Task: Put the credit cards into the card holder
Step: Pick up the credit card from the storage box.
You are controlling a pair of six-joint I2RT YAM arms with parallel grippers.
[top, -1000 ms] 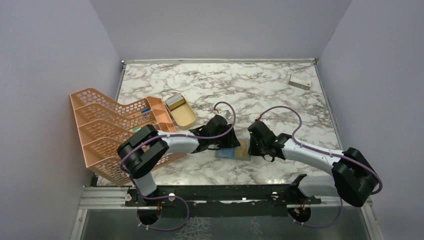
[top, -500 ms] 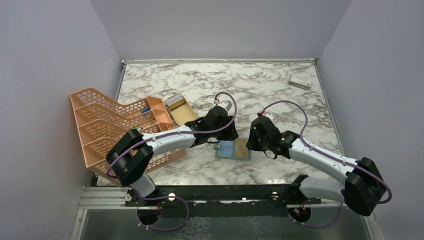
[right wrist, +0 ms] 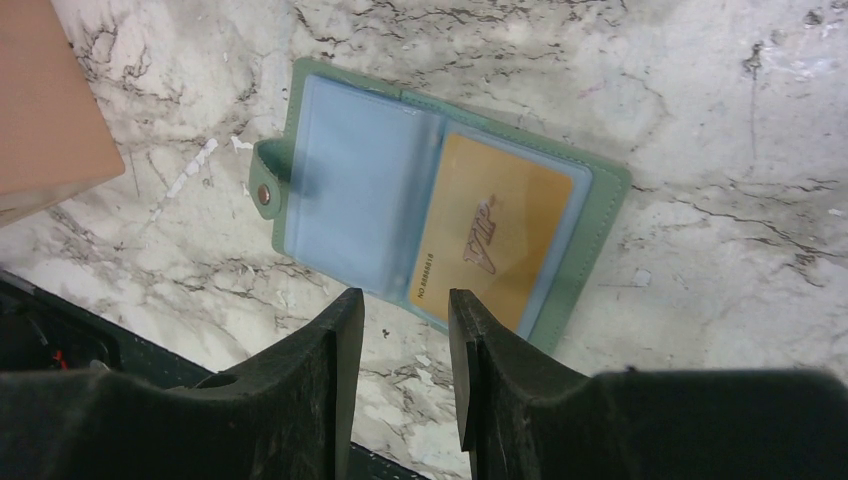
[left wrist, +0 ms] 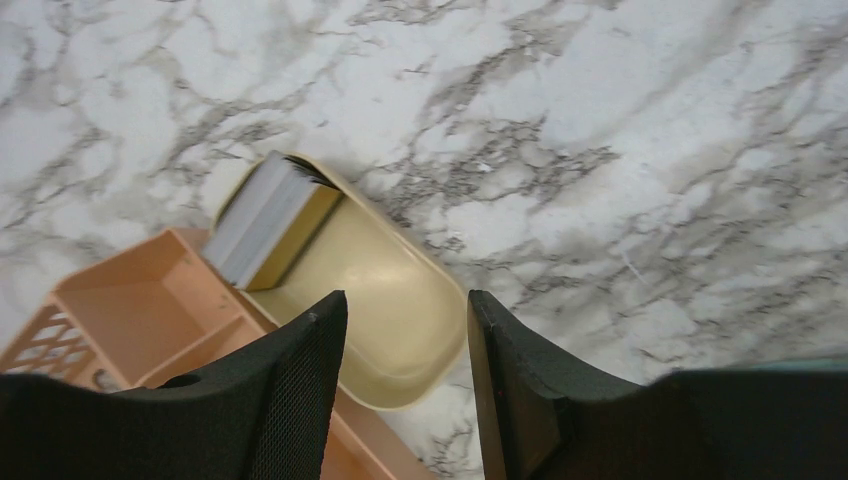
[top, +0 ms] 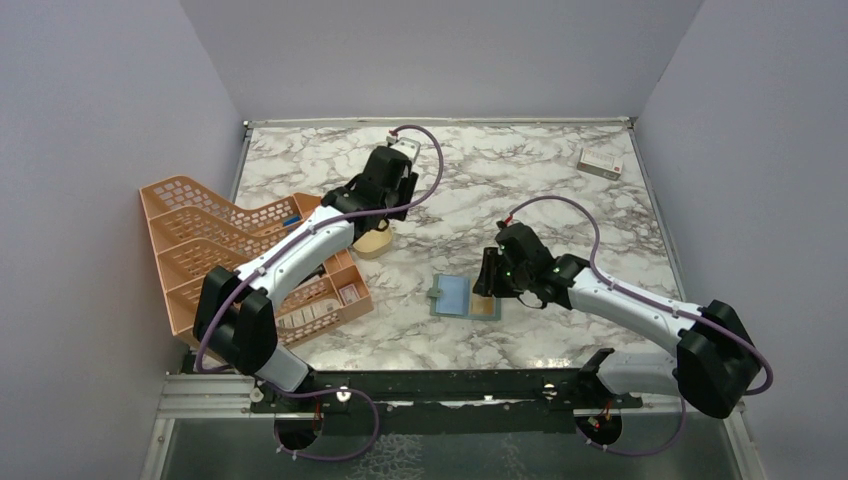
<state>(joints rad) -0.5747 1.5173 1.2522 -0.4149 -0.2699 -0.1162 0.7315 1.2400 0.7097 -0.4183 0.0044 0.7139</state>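
The card holder [right wrist: 350,170] lies open on the marble, pale blue inner faces up, its snap tab on the left. A tan-orange credit card [right wrist: 495,235] sits in its right pocket. My right gripper [right wrist: 405,300] hovers at the holder's near edge, open and empty; from above it [top: 487,273] stands by the right side of the holder [top: 455,296]. My left gripper [left wrist: 405,310] is open and empty over the gold tin [left wrist: 390,300]. A stack of cards [left wrist: 265,215] leans at the tin's far end. From above, the left gripper [top: 372,212] covers most of the tin [top: 378,243].
An orange mesh rack [top: 215,250] stands at the left, touching the tin's side. A white box with a red mark [top: 600,162] lies at the far right corner. Grey walls close the table on three sides.
My left arm swung away from the card holder, up and left to the gold tin. The right gripper rose and moved slightly left. Both grippers opened wider.
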